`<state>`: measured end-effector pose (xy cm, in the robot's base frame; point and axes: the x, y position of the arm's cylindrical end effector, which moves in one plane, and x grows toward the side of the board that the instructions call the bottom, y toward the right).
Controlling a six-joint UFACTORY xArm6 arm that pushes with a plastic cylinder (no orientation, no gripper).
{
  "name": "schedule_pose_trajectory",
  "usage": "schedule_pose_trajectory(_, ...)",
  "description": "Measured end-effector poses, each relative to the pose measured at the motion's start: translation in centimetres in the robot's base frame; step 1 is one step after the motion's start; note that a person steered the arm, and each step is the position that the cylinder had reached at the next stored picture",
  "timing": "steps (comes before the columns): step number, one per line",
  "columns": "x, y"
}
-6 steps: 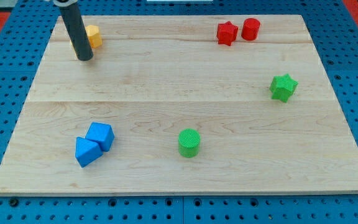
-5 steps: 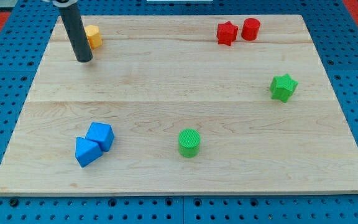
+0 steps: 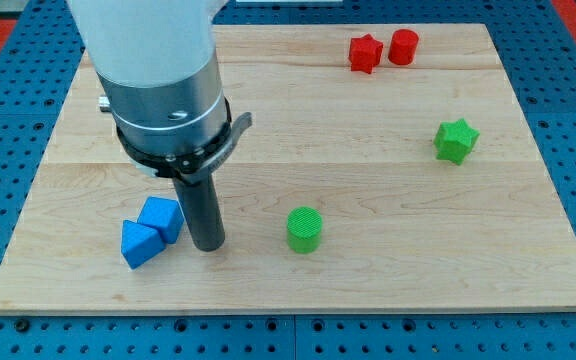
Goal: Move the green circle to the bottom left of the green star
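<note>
The green circle [image 3: 304, 229] stands on the wooden board near the view's bottom centre. The green star [image 3: 455, 140] sits far to its upper right, near the board's right edge. My tip [image 3: 208, 245] rests on the board left of the green circle, a clear gap apart from it, and just right of two blue blocks. The arm's grey and white body fills the view's upper left above the rod.
Two blue blocks [image 3: 150, 232] touch each other at the bottom left, beside my tip. A red star [image 3: 364, 53] and a red cylinder [image 3: 403, 46] sit together at the top right. The arm hides the board's top left corner.
My tip has moved from the board's top left, beside a yellow block, down to the bottom centre-left. The arm now hides the yellow block. No block has moved.
</note>
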<state>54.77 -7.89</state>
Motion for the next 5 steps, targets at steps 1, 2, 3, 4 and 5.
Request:
schedule_pose_trajectory(1,0.2,7.4)
schedule_pose_trajectory(2,0.9,11.5)
schedule_pose_trajectory(3,-1.4,11.5)
schedule_pose_trajectory(4,-1.0,14.7)
schedule_pose_trajectory(5,0.3,15.2)
